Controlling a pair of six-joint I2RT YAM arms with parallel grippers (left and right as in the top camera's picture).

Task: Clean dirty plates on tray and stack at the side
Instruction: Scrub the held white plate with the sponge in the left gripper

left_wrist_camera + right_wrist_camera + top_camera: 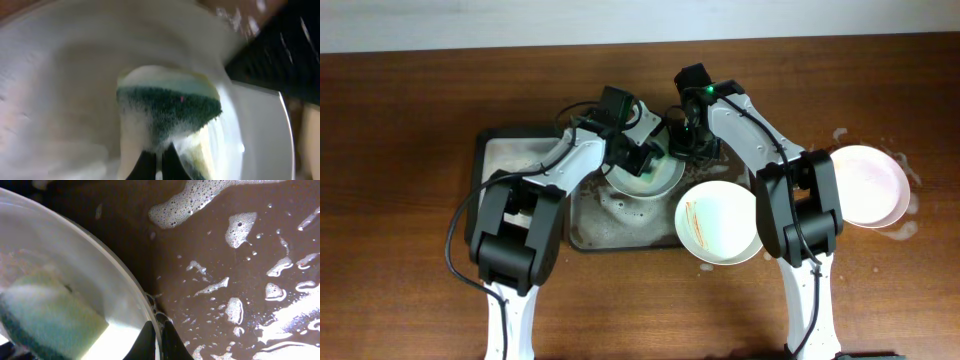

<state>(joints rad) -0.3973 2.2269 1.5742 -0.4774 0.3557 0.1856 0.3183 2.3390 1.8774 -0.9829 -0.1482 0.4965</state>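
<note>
A white plate (655, 181) lies in the soapy dark tray (500, 150). My left gripper (642, 157) is shut on a green and yellow sponge (170, 107) and presses it onto the plate's inner face (65, 90). My right gripper (682, 148) is shut on the plate's right rim (150, 310); the sponge also shows in the right wrist view (50, 315). A second white plate (720, 222) with reddish streaks lies at the tray's right edge. A pinkish-white plate (868, 185) lies on the table at the far right.
Foam patches lie on the wet tray floor (240, 225). Foam also lies round the pinkish plate on the wooden table (400, 120). Both arms meet above the tray's middle.
</note>
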